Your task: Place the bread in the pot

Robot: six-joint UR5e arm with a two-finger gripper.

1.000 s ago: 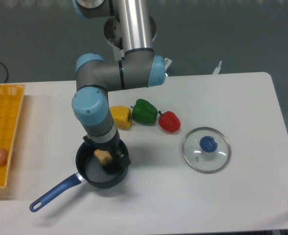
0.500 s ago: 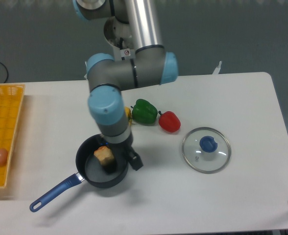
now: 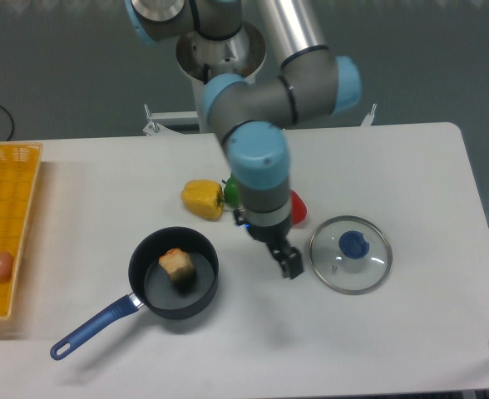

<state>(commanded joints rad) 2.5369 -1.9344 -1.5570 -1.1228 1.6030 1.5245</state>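
White table [image 3: 411, 332] — bread [image 3: 176, 265] lies in pot [image 3: 173, 273]; claw [image 3: 288, 264] open and empty — egg [image 3: 2, 265] in yellow tray [image 3: 12, 199].

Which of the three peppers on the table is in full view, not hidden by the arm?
The yellow pepper, the leftmost, above the pot. The green pepper and red pepper show only as slivers on either side of the arm.

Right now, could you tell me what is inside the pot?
The bread sits alone on the dark floor of the pot. The floor directly under the bread is covered, so it cannot be seen.
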